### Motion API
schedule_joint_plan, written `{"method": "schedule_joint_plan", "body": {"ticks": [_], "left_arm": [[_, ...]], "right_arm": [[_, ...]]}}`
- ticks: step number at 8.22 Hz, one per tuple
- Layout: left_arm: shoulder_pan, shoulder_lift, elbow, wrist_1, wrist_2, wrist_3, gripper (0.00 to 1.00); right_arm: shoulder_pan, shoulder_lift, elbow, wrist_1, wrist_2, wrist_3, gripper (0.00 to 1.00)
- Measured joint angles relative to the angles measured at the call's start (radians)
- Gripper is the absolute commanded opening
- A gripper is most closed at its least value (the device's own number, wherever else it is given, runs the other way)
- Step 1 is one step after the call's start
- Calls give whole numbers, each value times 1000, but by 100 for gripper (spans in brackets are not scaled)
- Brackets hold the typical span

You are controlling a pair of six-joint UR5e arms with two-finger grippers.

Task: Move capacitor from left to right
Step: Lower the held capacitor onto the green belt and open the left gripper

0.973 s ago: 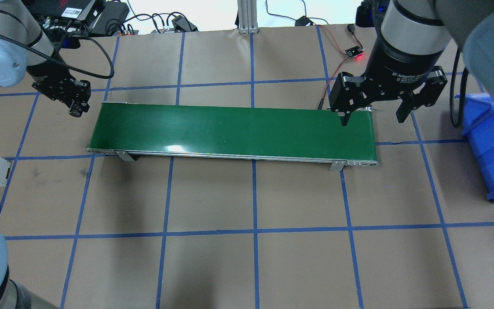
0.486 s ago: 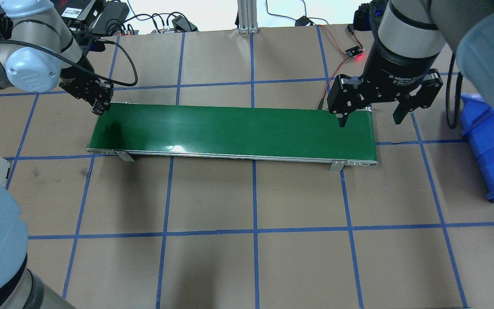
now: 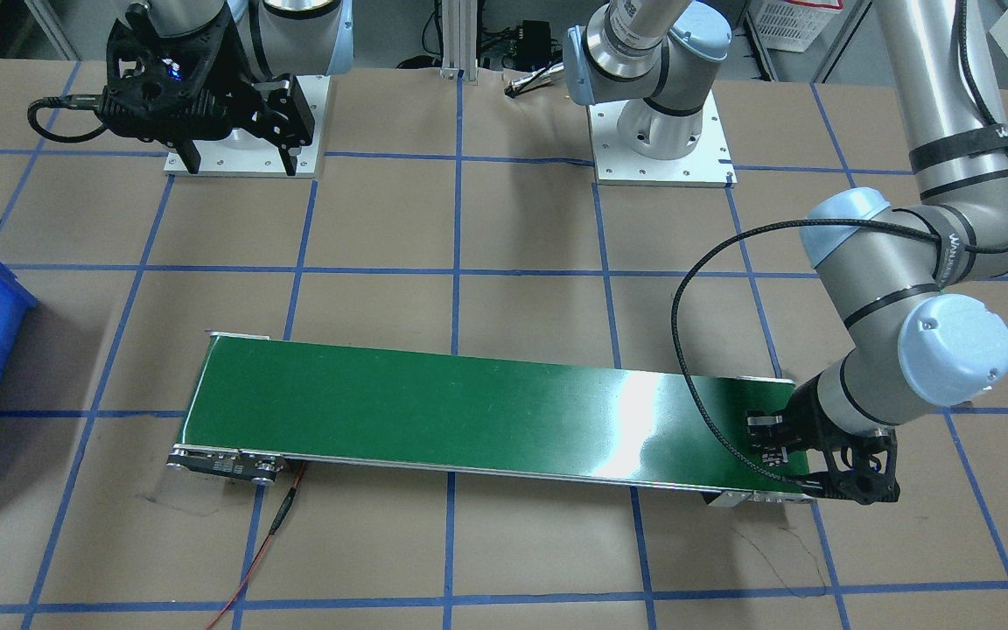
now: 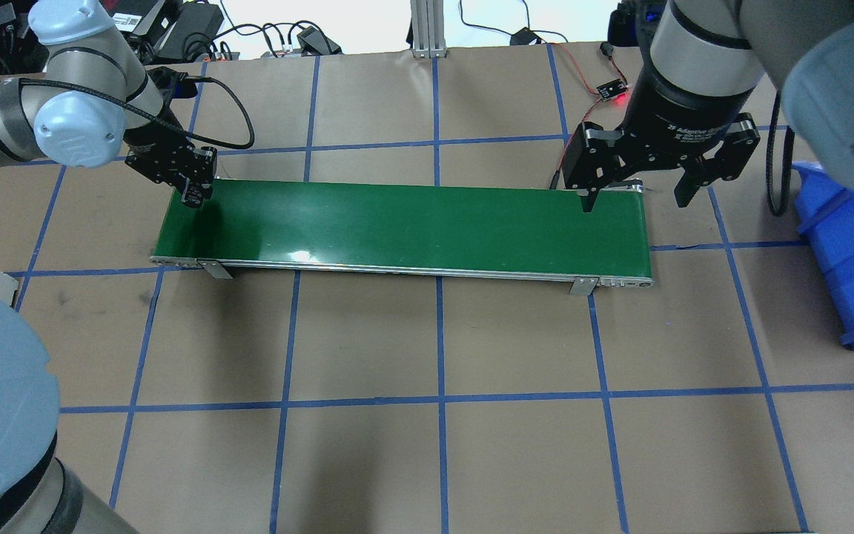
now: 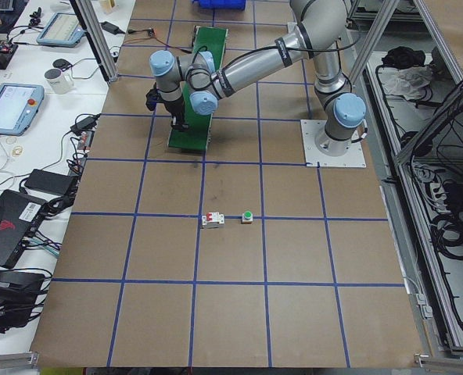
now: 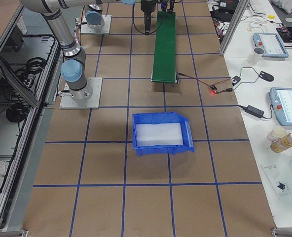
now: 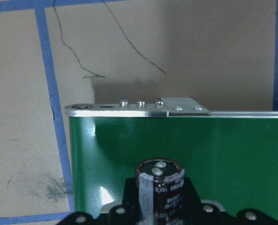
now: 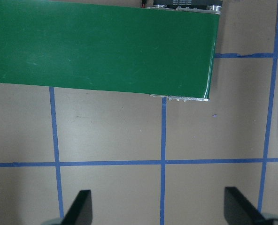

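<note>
The capacitor (image 7: 160, 187), a small dark cylinder with a silvery stripe, is clamped in my left gripper (image 4: 196, 196). It hangs over the left end of the green conveyor belt (image 4: 412, 222), just inside the belt's end edge in the left wrist view. In the front view the left gripper (image 3: 806, 451) is at the belt's (image 3: 469, 411) right end. My right gripper (image 4: 634, 200) is open and empty, raised over bare table in front of the belt's right end. In the right wrist view its fingertips (image 8: 80, 206) stand wide apart over bare table beside the belt (image 8: 101, 47).
A blue bin (image 4: 842, 252) stands on the table to the right of the belt. A white breaker with red switches (image 5: 213, 219) and a green-topped push button (image 5: 247, 216) sit on the table's left part. A small sensor board with a red light (image 4: 608, 90) and wires lies behind the belt's right end.
My left arm has swung right, from beside the belt's left end to over it, with the capacitor in the gripper. My right gripper has barely moved and stays open.
</note>
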Motion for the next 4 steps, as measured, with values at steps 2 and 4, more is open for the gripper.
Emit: {"method": "schedule_joint_plan", "body": {"ticks": [2, 4], "left_arm": [[-1, 0, -17, 1, 3, -33, 0], [-1, 11, -48, 0, 7, -35, 0]], "right_arm": [[0, 0, 0, 0, -3, -3, 100], [-1, -1, 0, 3, -5, -3, 100]]}}
